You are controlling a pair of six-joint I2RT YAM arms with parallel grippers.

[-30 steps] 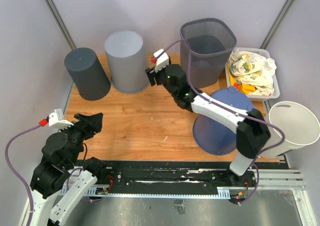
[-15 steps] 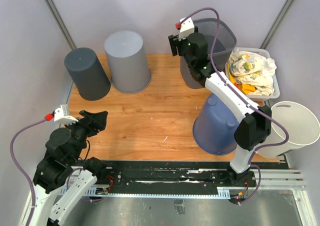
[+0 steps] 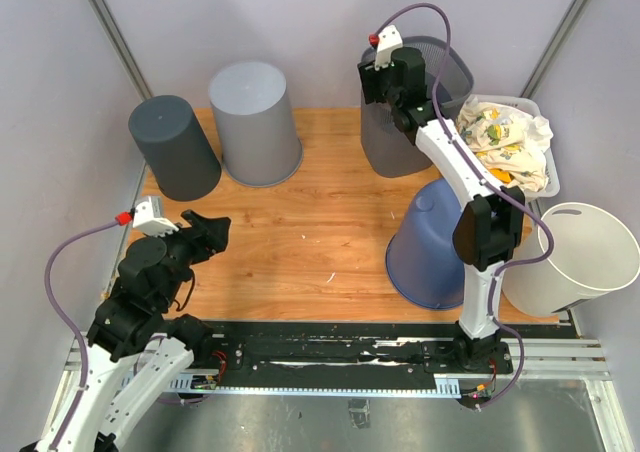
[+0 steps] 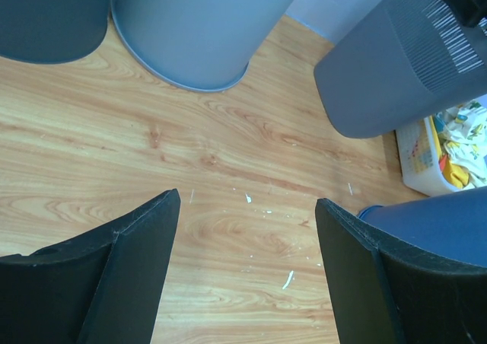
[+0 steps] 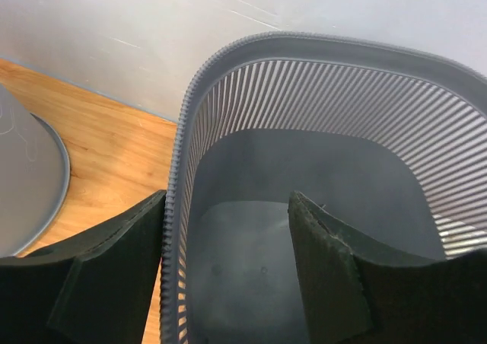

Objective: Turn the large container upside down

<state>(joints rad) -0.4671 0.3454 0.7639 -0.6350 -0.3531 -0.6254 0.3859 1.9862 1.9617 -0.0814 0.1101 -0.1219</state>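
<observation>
Counting five bins: one slatted bin [image 3: 383, 150] upright at the back of the worktop [image 3: 300, 222]; three upturned, namely dark grey bin [image 3: 172, 150], light grey bin [image 3: 255, 122] and blue bin [image 3: 425, 257]; one white bin [image 3: 580, 254] beside the right edge. Straddling the slatted rim with right gripper [image 5: 228, 199], fingers apart. Hovering over bare wood with left gripper [image 4: 247, 199], likewise spread, holding nothing.

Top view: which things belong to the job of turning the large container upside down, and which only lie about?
Job: slatted grey bin, upright; right tool, open, astride its rim.
Lying about: dark grey bin, light grey bin, blue bin, all upturned; white bucket; basket of cloths; left tool, open.
</observation>
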